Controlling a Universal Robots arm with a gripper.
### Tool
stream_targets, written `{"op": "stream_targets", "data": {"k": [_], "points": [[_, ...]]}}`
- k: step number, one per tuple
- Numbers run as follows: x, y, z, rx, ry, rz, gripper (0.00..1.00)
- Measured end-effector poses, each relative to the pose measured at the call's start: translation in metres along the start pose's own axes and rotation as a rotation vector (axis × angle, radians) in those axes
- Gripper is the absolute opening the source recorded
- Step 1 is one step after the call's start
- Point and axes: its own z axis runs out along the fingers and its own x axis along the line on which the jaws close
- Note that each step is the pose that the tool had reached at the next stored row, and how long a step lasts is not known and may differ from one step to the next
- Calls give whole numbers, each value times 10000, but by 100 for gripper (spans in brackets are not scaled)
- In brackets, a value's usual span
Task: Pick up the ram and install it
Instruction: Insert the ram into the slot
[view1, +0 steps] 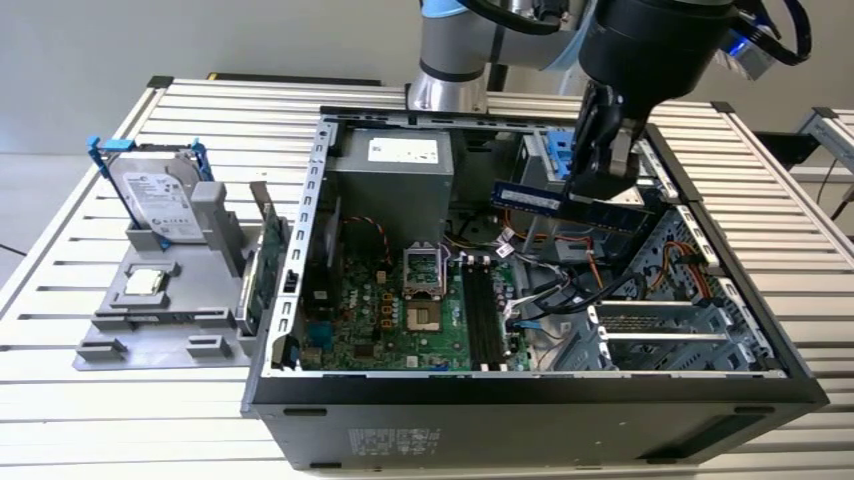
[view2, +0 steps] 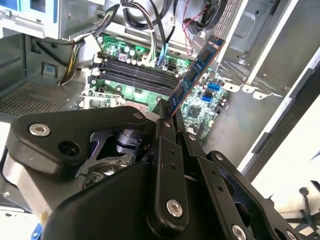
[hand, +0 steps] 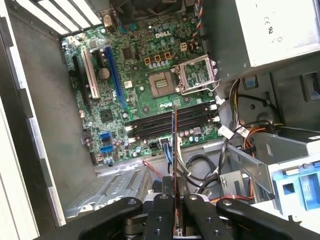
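The tool (hand: 174, 200) is clamped tight on the ram (view2: 196, 70), so the pickup is done. The stick hangs in the air inside the open computer case (view1: 534, 425), touching nothing but the tool's fingers. Beyond it, down on the motherboard (hand: 150, 95), the black memory slots (hand: 172, 120) lie empty and well apart from the ram, so the installing is judged to be the part left.
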Motion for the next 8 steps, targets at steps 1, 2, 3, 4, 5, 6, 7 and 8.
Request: {"op": "stream_targets", "data": {"k": [1,2,3,4,5,6,7,8], "points": [[0,0,0,-2,-1,59,0],[0,0,0,-4,-2,121,0],[0,0,0,-6,-2,174,0],[0,0,0,-8,-3,235,0],[0,0,0,-11,-4,296,0],[0,0,0,-13,-4,356,0],[0,0,0,-16,-5,429,0],[0,0,0,-18,-6,495,0]]}}
